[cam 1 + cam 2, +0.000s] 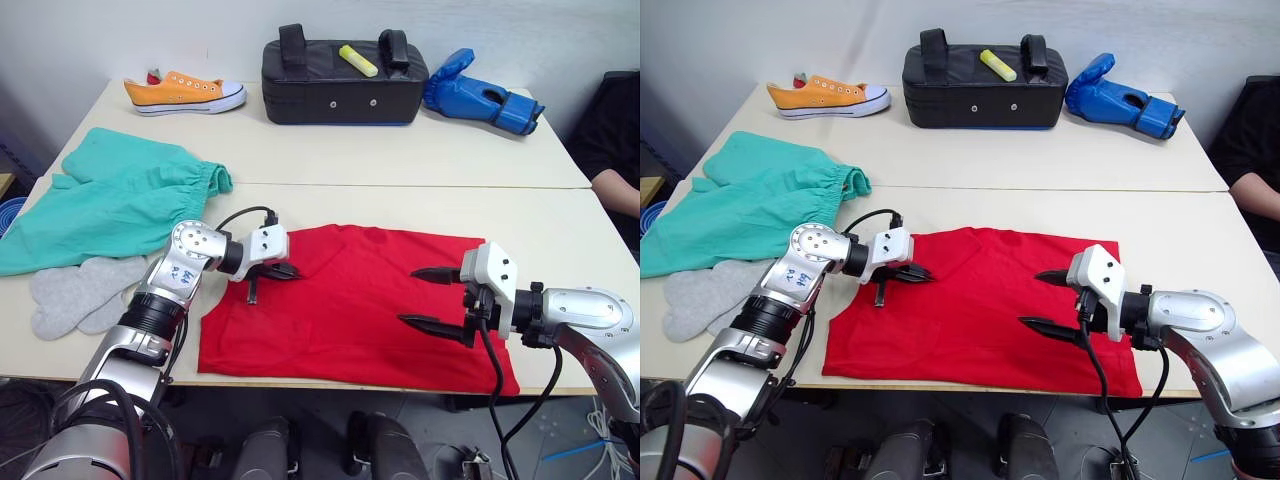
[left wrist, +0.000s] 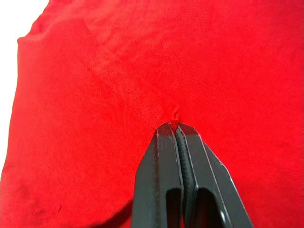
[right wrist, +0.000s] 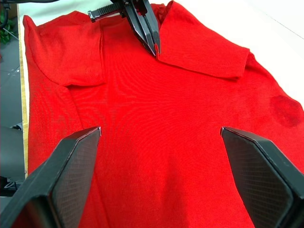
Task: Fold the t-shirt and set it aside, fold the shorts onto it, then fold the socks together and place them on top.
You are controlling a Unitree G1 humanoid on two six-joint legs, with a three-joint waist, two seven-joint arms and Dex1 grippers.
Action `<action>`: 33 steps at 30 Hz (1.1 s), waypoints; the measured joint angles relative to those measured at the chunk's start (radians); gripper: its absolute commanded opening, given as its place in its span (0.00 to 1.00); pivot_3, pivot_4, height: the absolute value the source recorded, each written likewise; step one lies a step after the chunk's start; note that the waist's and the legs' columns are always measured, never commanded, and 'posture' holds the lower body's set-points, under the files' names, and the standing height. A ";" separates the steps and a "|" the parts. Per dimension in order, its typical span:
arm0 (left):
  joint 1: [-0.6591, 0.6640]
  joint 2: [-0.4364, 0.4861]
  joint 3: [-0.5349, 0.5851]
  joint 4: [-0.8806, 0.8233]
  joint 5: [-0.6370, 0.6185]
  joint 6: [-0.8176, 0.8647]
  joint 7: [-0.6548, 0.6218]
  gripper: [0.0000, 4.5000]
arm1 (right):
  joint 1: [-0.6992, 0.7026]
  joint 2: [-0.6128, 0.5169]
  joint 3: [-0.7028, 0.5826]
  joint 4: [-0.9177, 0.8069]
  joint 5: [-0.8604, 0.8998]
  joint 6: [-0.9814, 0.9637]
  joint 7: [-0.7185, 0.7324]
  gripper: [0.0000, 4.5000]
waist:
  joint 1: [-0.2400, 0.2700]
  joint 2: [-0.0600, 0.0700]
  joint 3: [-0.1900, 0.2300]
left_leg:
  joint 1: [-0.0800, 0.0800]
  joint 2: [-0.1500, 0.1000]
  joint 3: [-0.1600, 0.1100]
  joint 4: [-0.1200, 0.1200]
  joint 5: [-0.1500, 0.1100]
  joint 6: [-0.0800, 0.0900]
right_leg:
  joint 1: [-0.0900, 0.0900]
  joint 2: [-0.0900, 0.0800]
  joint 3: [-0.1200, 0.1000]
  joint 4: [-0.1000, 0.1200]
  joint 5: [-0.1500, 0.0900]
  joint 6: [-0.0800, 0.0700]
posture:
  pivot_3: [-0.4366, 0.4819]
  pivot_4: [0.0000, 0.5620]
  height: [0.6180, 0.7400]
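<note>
A: We are working on the first step, folding the t-shirt (image 1: pixel 350 300), which is lying spread across the near half of the table (image 1: pixel 420 160). Our left gripper (image 2: pixel 175 126) is pinching a small tuck of red cloth at a seam, fingers clamped together.

B: And our right gripper (image 1: pixel 432 297) is hovering over the shirt's other side with its fingers spread wide, holding nothing. We are probably needing it to close on that edge before we carry both sides over.

A: The shorts (image 1: pixel 115 200) and socks (image 1: pixel 75 290) are waiting beside our left arm, socks just beside the shirt. The orange sneaker (image 1: pixel 185 93), black padded bag (image 1: pixel 343 88) and blue boxing glove (image 1: pixel 482 100) are sitting well apart at the far edge, so nothing is blocking us.
</note>
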 measured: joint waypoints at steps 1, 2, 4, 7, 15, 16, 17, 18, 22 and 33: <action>0.000 0.000 0.009 0.000 -0.010 0.004 -0.009 0.00 | 0.000 0.000 0.000 0.001 0.000 0.000 0.000 0.91 | 0.000 0.000 0.000 | 0.000 0.000 0.000 0.000 0.000 0.000 | 0.000 0.000 0.000 0.000 0.000 0.000 | 0.48 0.27 1.00; 0.000 0.003 0.020 -0.002 -0.027 0.012 -0.028 0.00 | -0.001 0.000 0.000 0.004 -0.001 0.000 -0.001 0.91 | 0.000 0.000 0.000 | 0.000 0.000 0.000 0.000 0.000 0.000 | 0.000 0.000 0.000 0.000 0.000 0.000 | 0.48 0.27 1.00; 0.000 0.024 0.031 -0.010 -0.064 0.022 -0.083 0.00 | -0.010 0.000 0.000 0.026 -0.010 0.000 -0.003 0.91 | -0.002 0.000 0.000 | 0.000 0.000 0.000 0.000 0.000 0.000 | 0.000 0.000 0.000 0.000 0.000 0.000 | 0.48 0.27 1.00; 0.001 0.086 0.046 -0.054 -0.101 0.034 -0.175 0.00 | -0.042 -0.016 0.001 0.096 -0.047 -0.001 -0.001 0.91 | -0.005 0.000 0.000 | 0.000 0.000 0.000 0.000 0.000 0.000 | 0.000 0.000 0.000 0.000 0.000 0.000 | 0.48 0.27 1.00; 0.067 0.180 0.058 -0.127 -0.118 0.037 -0.252 0.00 | -0.449 -0.042 0.128 0.568 -0.261 0.029 -0.036 0.91 | -0.029 0.001 0.002 | 0.000 0.000 0.001 0.000 0.001 -0.001 | -0.001 0.000 0.001 0.002 0.000 0.000 | 0.48 0.27 1.00; 0.068 0.178 0.060 -0.131 -0.118 0.038 -0.242 0.00 | -0.512 -0.026 0.160 0.651 -0.303 0.030 -0.051 0.91 | -0.030 0.001 0.002 | 0.000 0.000 0.001 0.000 0.001 -0.002 | -0.002 0.000 0.000 0.002 0.000 -0.001 | 0.48 0.27 1.00; 0.068 0.176 0.060 -0.136 -0.118 0.039 -0.234 0.00 | -0.544 -0.016 0.178 0.699 -0.331 0.029 -0.060 0.91 | -0.030 0.001 0.002 | 0.000 0.000 0.001 -0.001 0.002 -0.002 | -0.002 0.000 0.000 0.003 -0.001 -0.002 | 0.48 0.27 1.00; 0.071 0.176 0.065 -0.138 -0.118 0.042 -0.223 0.00 | -0.590 0.005 0.211 0.777 -0.366 0.025 -0.064 0.91 | -0.031 0.001 0.002 | 0.000 0.000 0.001 -0.001 0.003 -0.003 | -0.002 0.000 0.000 0.003 -0.001 -0.002 | 0.48 0.27 1.00; 0.077 0.168 0.072 -0.155 -0.118 0.046 -0.184 0.00 | -0.739 0.087 0.309 1.057 -0.472 -0.002 -0.066 0.91 | -0.037 0.003 0.003 | -0.003 0.000 0.003 -0.001 0.004 -0.002 | -0.004 0.001 0.000 0.006 -0.001 -0.002 | 0.48 0.27 1.00; 0.105 0.176 0.099 -0.180 -0.119 0.054 -0.130 0.00 | -0.938 0.122 0.324 1.470 -0.610 -0.139 -0.080 0.91 | -0.054 0.005 0.004 | -0.002 -0.001 0.003 -0.001 0.005 -0.002 | -0.003 0.000 0.001 0.007 0.000 0.000 | 0.48 0.27 1.00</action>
